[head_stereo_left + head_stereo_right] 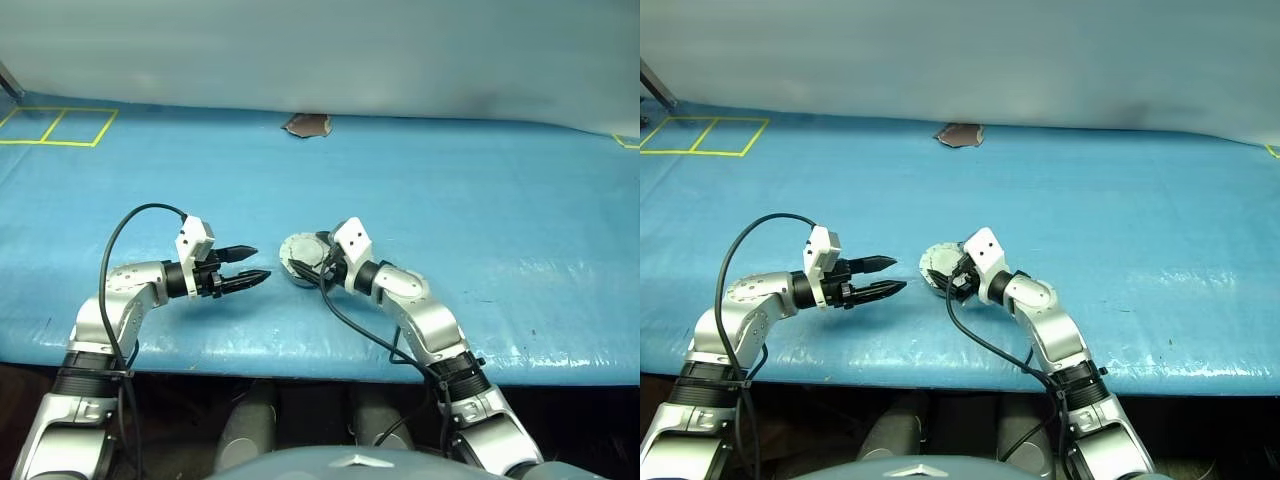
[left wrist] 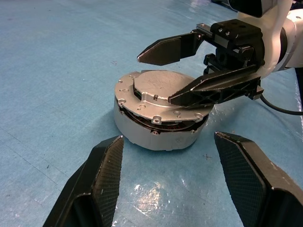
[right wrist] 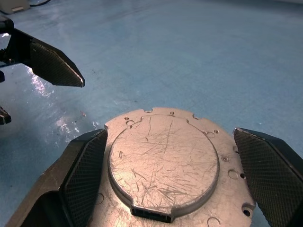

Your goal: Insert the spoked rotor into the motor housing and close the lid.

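Note:
The motor housing (image 2: 156, 135), a round silver cup, sits on the blue table with copper windings showing in a dark slit under its top. The lid (image 3: 163, 161), a scratched silver plate with a raised disc, lies flat on top of it. The spoked rotor is hidden. My right gripper (image 2: 155, 79) is open, and its black fingers (image 3: 87, 165) straddle the lid just above it without gripping. My left gripper (image 1: 260, 262) is open and empty, pointing at the housing (image 1: 298, 255) from the left, a short way off.
A brown patch (image 1: 308, 125) lies at the table's far edge by the grey backdrop. Yellow taped squares (image 1: 60, 125) mark the far left corner. The table's front edge (image 1: 300, 365) runs just below both arms. Black cables loop from each wrist.

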Controlling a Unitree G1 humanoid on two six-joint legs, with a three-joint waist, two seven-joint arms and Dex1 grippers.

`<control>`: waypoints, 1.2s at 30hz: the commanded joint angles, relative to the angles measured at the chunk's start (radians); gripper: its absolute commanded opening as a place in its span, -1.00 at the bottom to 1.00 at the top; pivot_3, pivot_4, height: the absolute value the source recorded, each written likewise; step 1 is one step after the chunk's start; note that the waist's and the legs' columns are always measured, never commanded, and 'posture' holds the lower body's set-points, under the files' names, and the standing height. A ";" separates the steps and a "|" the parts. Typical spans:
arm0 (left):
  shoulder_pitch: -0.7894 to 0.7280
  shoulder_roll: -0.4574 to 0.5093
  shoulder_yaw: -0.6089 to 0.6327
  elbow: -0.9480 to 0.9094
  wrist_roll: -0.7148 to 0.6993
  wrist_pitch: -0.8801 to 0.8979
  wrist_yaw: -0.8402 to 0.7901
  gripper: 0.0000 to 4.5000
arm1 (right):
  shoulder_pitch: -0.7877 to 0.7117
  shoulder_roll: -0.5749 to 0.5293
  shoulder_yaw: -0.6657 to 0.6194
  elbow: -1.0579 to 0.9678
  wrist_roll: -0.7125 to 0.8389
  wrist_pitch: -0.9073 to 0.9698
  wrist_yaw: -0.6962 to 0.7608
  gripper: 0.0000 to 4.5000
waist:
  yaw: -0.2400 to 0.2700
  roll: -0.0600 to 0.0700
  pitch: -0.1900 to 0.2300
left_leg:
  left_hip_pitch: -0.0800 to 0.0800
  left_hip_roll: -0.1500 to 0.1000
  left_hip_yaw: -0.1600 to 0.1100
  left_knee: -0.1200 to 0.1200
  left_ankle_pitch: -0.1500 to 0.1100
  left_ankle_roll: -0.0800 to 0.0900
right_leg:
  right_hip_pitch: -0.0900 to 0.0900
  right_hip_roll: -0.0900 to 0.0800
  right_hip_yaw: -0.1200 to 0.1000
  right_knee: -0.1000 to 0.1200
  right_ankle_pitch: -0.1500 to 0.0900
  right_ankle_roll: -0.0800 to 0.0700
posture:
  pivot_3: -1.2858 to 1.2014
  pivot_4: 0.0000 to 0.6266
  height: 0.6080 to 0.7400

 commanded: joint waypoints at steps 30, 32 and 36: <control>-0.015 0.027 0.006 -0.010 0.014 -0.010 0.019 0.49 | -0.012 -0.052 0.013 0.011 -0.037 -0.021 0.039 0.34 | 0.003 0.000 0.000 | 0.000 0.000 0.000 0.000 0.000 0.000 | 0.000 0.000 0.000 0.000 0.000 0.000 | 0.03 -0.52 1.00; -0.013 0.028 0.007 -0.011 0.016 -0.010 0.020 0.49 | -0.014 -0.044 0.010 0.016 -0.034 -0.021 0.034 0.34 | 0.002 0.000 0.000 | 0.000 0.000 0.000 0.000 0.000 0.000 | 0.000 0.000 0.000 0.000 0.000 0.000 | 0.03 -0.52 1.00; -0.010 0.027 0.009 -0.015 0.020 -0.009 0.020 0.49 | -0.029 -0.020 -0.001 0.012 -0.017 -0.010 0.029 0.34 | 0.000 0.000 0.000 | 0.000 0.000 0.000 0.000 0.000 0.000 | 0.000 0.000 0.000 0.000 0.000 0.000 | 0.03 -0.52 1.00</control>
